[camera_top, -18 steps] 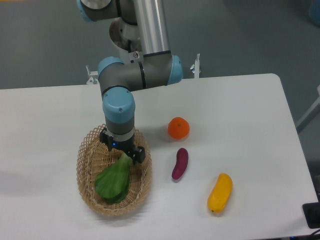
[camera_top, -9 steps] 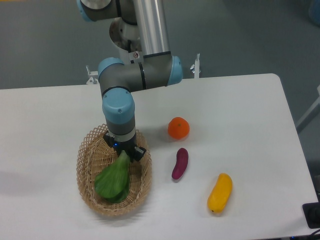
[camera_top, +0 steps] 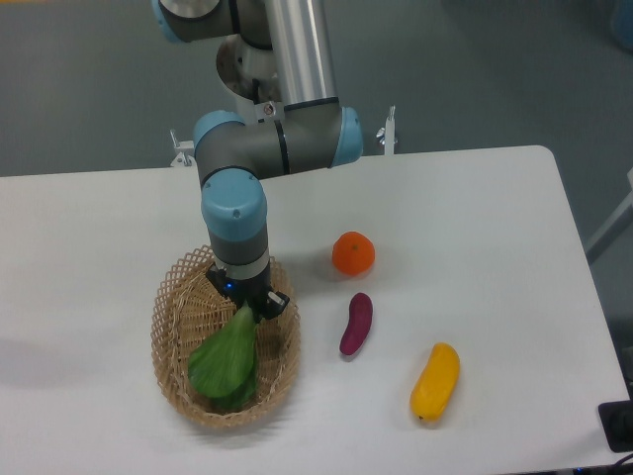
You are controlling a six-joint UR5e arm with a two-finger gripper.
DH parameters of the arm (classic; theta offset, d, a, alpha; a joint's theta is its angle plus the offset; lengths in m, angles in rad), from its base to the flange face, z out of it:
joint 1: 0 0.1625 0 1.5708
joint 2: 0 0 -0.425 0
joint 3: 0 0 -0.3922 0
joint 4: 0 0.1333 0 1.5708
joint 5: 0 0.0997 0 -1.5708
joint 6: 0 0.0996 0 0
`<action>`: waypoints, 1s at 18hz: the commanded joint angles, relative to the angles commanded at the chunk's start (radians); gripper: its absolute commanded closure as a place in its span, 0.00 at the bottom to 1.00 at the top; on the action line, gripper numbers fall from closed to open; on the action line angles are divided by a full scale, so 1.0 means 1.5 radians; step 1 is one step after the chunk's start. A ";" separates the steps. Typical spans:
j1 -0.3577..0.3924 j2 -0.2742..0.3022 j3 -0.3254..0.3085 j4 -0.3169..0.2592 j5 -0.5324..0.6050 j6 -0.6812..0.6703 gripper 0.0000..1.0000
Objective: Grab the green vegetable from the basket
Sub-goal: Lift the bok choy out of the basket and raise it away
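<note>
The green vegetable (camera_top: 226, 358), with broad dark green leaves and a pale stalk, hangs over the middle of the tan wicker basket (camera_top: 175, 327) at the table's front left. My gripper (camera_top: 250, 305) points straight down and is shut on the vegetable's pale stalk end. The leaves slope down to the left and look lifted a little off the basket floor; whether they still touch it I cannot tell. The fingertips are largely hidden by the wrist and the stalk.
An orange fruit (camera_top: 353, 253) sits right of the basket. A purple eggplant-shaped piece (camera_top: 356, 324) lies in front of it. A yellow elongated fruit (camera_top: 435, 381) lies near the front right. The table's front edge is close below the basket.
The gripper has moved slightly with the vegetable's stalk in it, and the leaves have shifted up and a little right in the basket.
</note>
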 joint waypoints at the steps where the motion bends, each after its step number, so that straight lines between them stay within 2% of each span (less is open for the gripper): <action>1: 0.003 0.008 0.005 0.000 -0.003 0.000 0.77; 6: 0.047 0.042 0.036 -0.004 -0.017 0.002 0.77; 10: 0.101 0.065 0.060 -0.009 -0.040 0.072 0.77; 14: 0.182 0.090 0.071 -0.012 -0.115 0.139 0.77; 18: 0.237 0.096 0.075 -0.042 -0.116 0.218 0.77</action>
